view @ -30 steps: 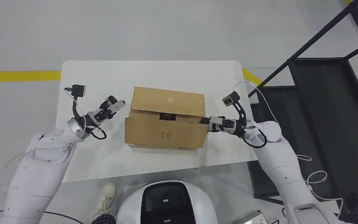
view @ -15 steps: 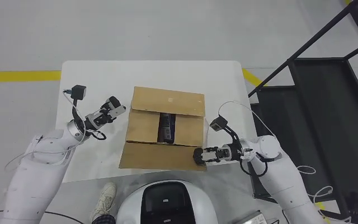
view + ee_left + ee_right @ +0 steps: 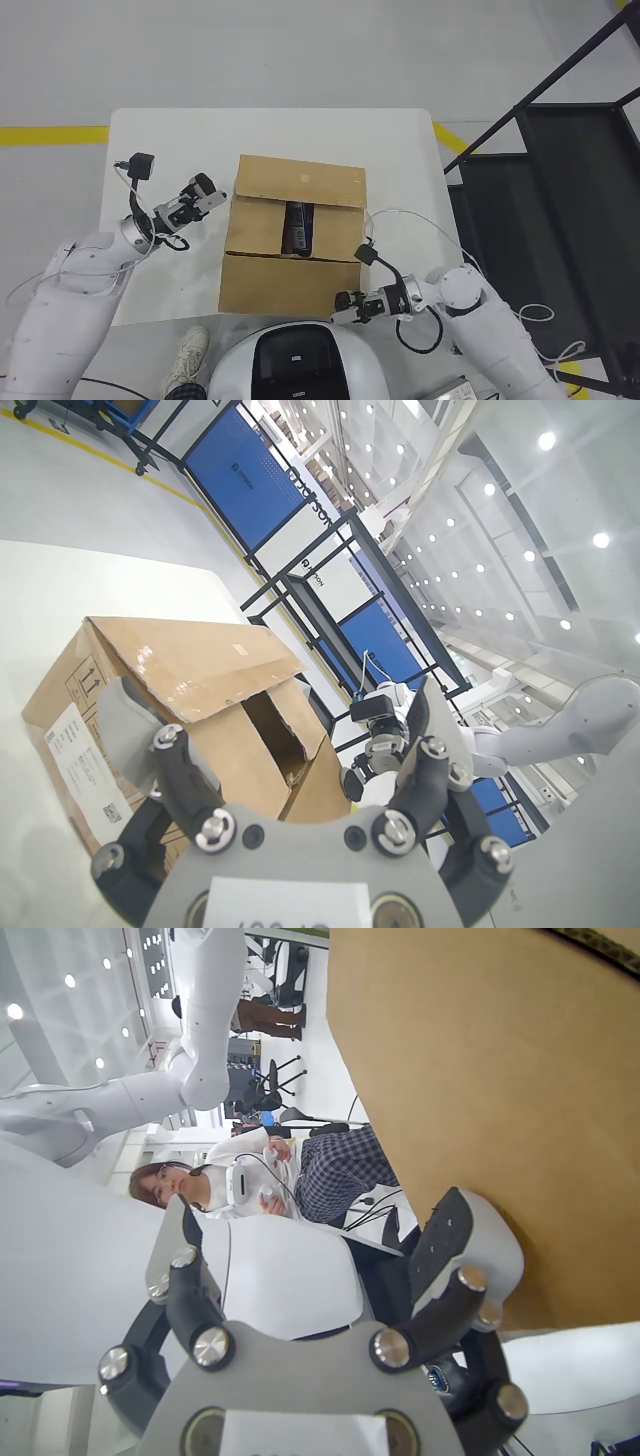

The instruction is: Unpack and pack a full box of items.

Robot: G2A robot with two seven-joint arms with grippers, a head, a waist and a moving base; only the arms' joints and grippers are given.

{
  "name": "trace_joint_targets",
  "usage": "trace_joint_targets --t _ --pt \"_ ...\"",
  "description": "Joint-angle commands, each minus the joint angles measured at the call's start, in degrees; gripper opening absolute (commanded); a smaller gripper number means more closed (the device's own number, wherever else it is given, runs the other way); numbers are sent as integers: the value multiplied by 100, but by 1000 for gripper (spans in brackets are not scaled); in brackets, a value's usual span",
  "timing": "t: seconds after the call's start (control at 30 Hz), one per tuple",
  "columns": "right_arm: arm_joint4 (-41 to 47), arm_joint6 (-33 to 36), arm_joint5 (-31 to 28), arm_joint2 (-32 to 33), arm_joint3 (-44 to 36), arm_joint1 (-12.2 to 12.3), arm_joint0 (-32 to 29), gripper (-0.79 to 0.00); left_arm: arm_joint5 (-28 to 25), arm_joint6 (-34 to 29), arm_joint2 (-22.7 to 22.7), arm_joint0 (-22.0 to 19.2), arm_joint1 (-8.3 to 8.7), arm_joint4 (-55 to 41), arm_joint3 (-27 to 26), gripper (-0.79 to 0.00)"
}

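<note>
A brown cardboard box (image 3: 290, 245) stands mid-table. Its far flap (image 3: 300, 180) lies over the back half, and its near flap (image 3: 288, 285) is folded out and down toward the table's front edge. Dark items (image 3: 298, 228) show in the opening. My left gripper (image 3: 200, 197) is open just left of the box, level with its far corner; the left wrist view shows that gripper (image 3: 275, 720) facing the box (image 3: 165, 680). My right gripper (image 3: 345, 303) is open at the near flap's right corner, and the flap (image 3: 500, 1103) lies beside one of its fingers (image 3: 445, 1233).
The white table (image 3: 400, 150) has free room behind and to both sides of the box. A black metal frame (image 3: 560, 180) stands off the table's right edge. The right arm's cable (image 3: 410, 215) loops over the table's right side.
My right gripper has swung from the box's right side to the front, and the near flap has come open and folded down. The left arm has barely moved.
</note>
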Motion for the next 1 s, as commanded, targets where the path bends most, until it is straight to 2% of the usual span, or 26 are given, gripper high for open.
trace_joint_targets --t 0.0,0.3,0.53,0.63,0.77,0.97 --pt "-178 -191 -42 -95 41 -9 22 0 1 -12 5 13 -2 -6 -15 0" --pt "-857 -1018 -258 -299 375 -19 176 0 29 -78 -58 79 5 -41 -116 0" --pt "-1246 -1652 -321 -389 384 -15 111 0 144 -665 64 13 1 -901 -32 0" --pt "-689 -1466 -403 -288 199 24 -15 0 202 -1013 100 -49 3 -1356 50 0" --pt "224 -941 -375 171 -192 141 -257 0 301 -1417 88 -150 16 -1663 235 0" --pt "2124 -257 -296 1064 -465 293 -573 0 491 -1775 296 -363 -22 -1887 564 0"
